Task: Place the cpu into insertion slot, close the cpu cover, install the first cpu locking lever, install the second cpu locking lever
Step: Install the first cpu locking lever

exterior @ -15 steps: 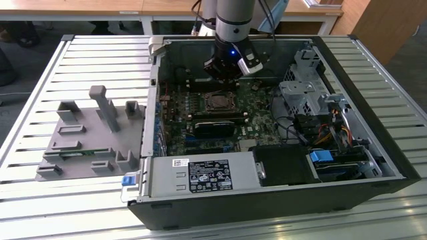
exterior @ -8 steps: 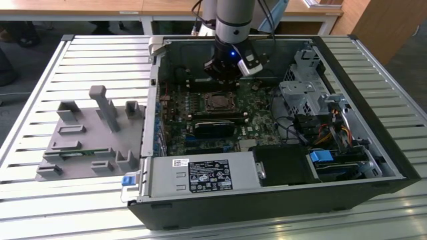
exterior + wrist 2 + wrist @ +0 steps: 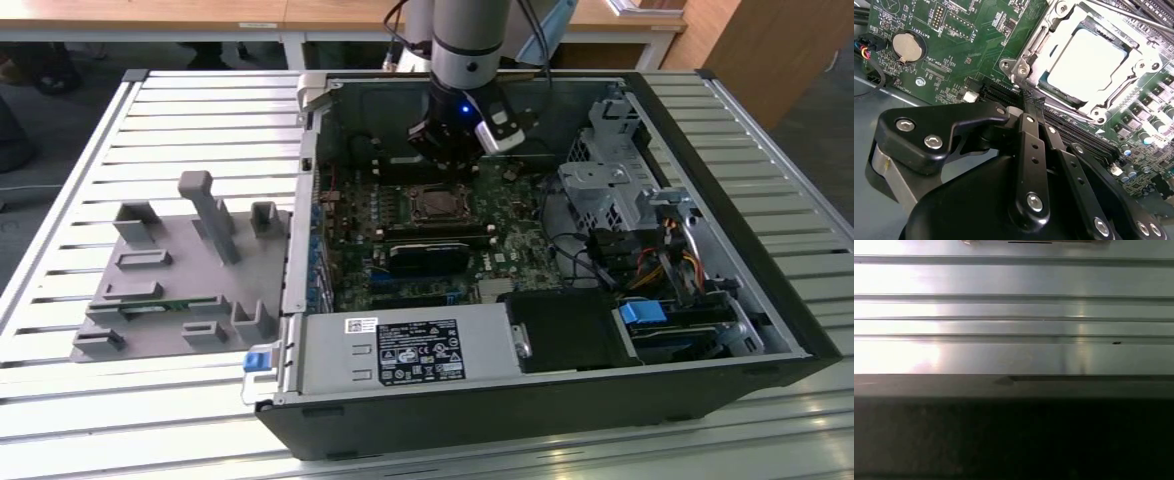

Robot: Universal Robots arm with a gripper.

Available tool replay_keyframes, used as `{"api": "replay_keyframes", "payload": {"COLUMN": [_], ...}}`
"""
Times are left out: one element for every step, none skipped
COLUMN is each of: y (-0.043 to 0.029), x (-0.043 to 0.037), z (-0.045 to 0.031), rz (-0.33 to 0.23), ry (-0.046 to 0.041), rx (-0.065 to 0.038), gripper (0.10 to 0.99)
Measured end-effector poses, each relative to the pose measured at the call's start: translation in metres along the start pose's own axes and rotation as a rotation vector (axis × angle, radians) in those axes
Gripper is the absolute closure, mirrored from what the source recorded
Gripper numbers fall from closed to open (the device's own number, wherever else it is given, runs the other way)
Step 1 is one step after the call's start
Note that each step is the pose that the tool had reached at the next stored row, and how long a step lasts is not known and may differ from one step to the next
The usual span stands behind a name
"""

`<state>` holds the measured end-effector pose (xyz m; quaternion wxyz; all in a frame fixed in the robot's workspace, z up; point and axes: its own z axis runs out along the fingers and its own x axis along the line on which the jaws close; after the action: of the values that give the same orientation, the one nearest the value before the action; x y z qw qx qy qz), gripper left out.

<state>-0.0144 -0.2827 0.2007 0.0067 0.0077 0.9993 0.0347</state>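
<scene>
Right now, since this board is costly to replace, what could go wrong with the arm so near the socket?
The end effector hangs low, close to a corner of the cpu cover; a sideways slip could scrape the green motherboard. The cpu shows bare through the cover's window, so a stray downward push might land on it.

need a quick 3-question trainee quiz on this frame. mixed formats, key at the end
1. Fill in: the grey fixture lies on the exterior view's ___ of the computer case.
2. The gripper is over: A the grey fixture; B the motherboard; C neither.
3. True or false: the cpu cover is down over the cpu.
Key: 1 left; 2 B; 3 true.
</scene>
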Motion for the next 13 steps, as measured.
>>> {"api": "replay_keyframes", "payload": {"y": [0.0,0.0,-0.0001,-0.0001,-0.0001,-0.0001,-0.0001,-0.0001,-0.0001,0.0,0.0,0.0,0.0], "x": [0.0,0.0,0.0,0.0,0.0001,0.0,0.0,0.0,0.0,0.0,0.0,0.0,0.0002], "z": [0.0003,0.0006,0.0009,0.001,0.0011,0.0011,0.0012,0.0012,0.0012,0.001,0.0009,0.0009,0.0008], "rz": [0.0,0.0,0.0,0.0,0.0,0.0,0.0,0.0,0.0,0.0,0.0,0.0,0.0], "ry": [0.0,0.0,0.0,0.0001,0.0003,0.0002,0.0001,0.0,-0.0001,-0.0002,-0.0003,-0.0003,-0.0003], "rx": [0.0,0.001,0.001,0.002,0.003,0.003,0.003,0.003,0.003,0.003,0.003,0.003,0.003], "gripper": [0.98,0.98,0.98,0.98,0.98,0.98,0.98,0.98,0.98,0.98,0.98,0.98,0.98]}}
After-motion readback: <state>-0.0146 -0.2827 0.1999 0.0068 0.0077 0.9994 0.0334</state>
